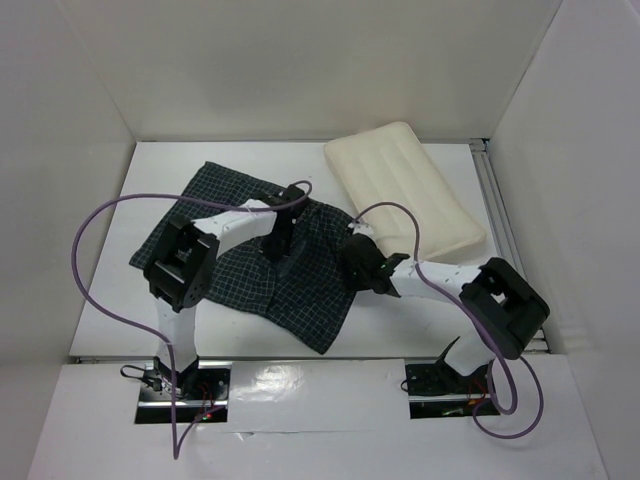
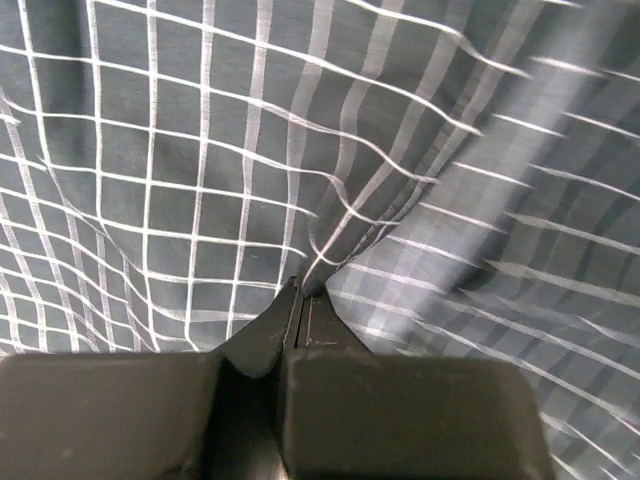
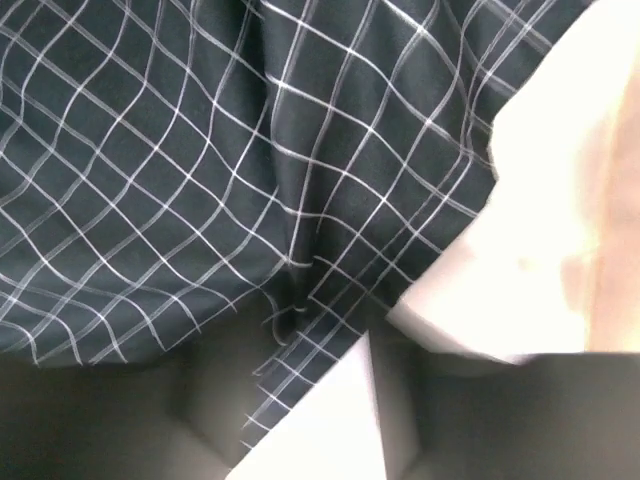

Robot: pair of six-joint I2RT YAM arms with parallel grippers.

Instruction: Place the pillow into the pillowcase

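The dark checked pillowcase lies spread and rumpled in the middle of the table. The cream pillow lies flat at the back right, outside the pillowcase and just beyond its right corner. My left gripper points down onto the middle of the pillowcase; in the left wrist view it is shut on a raised fold of the cloth. My right gripper is at the pillowcase's right edge; in the right wrist view it stands open, with the cloth's edge lying between the fingers.
The white table is boxed in by white walls at the left, back and right. A metal rail runs along the right side. Purple cables loop off both arms.
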